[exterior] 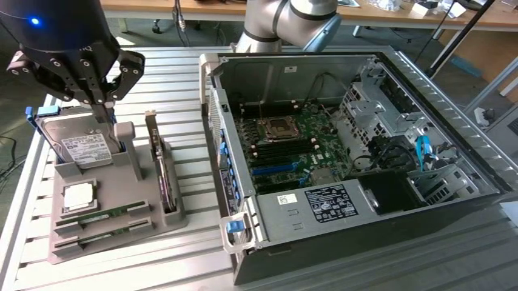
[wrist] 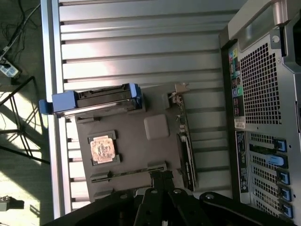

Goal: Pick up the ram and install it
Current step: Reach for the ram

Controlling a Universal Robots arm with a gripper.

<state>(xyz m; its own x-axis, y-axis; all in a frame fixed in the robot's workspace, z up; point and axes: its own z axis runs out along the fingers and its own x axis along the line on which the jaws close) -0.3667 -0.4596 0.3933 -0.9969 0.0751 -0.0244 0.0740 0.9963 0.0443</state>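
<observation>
Jaws closed, downward, high above tray (exterior: 123, 189)

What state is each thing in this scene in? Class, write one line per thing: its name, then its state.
tool: shut, above the grey holder
ram: on edge in the holder's slot, not picked up
hard drive: upright in the holder
processor chip: lying flat on the holder
expansion card: upright in its slot
computer case: on its side, open, motherboard exposed
</observation>
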